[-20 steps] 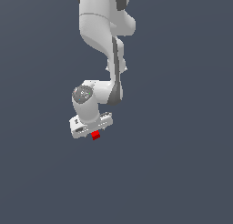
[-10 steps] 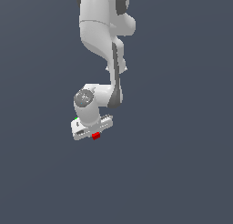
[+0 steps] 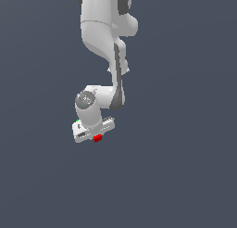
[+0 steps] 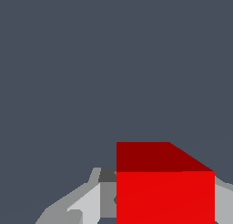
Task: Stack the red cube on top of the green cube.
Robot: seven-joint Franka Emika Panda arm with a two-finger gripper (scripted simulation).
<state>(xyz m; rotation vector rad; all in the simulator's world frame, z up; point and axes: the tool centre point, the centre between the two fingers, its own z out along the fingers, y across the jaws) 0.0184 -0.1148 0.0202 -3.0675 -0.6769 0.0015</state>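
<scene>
Plain grey tabletop (image 3: 185, 167) spreads bare on every side of the white arm (image 3: 104, 32). Its jaws (image 3: 96, 135) are closed on the red cube (image 3: 97, 138), while the green cube (image 3: 77, 121) shows only as a sliver at the hand's far edge.

One red cube (image 3: 97, 138), seen in both views, at the 6 o'clock edge of the hand (image 3: 95, 131). One green cube (image 3: 77, 121), only a sliver showing at the hand's 10 o'clock corner in the exterior view. One white arm (image 3: 104, 41) ending in one hand. One plain grey table (image 3: 185, 176). Two cubes altogether, one of each colour.
</scene>
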